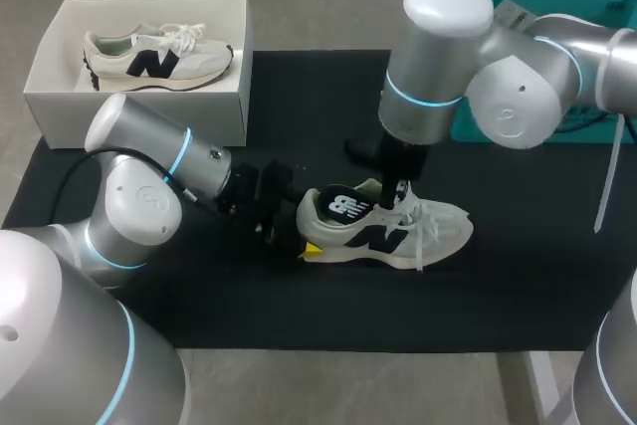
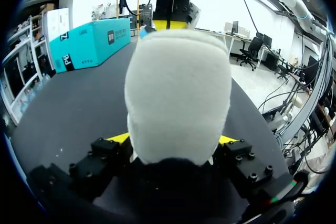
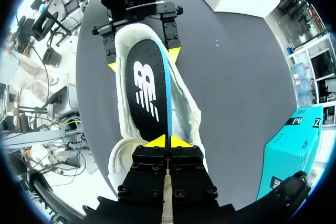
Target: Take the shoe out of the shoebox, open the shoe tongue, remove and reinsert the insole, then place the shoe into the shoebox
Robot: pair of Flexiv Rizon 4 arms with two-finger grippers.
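Observation:
A cream sneaker [image 1: 398, 231] with dark side letters lies on the black mat [image 1: 299, 316], toe to the right. My left gripper [image 1: 299, 236] clasps its heel from both sides; in the left wrist view the padded heel [image 2: 178, 93] fills the space between the yellow tips. My right gripper [image 1: 398, 191] hangs over the shoe's opening. Its tips [image 3: 168, 141] are pinched together on the front end of the black insole [image 3: 144, 87], whose blue edge shows, tipped up inside the shoe [image 3: 186, 114]. The white shoebox [image 1: 60, 97] stands at the back left.
A second matching sneaker [image 1: 159, 57] lies in the shoebox. A teal carton [image 1: 466, 131] stands at the mat's back right, behind my right arm. Open mat lies in front of and to the right of the shoe.

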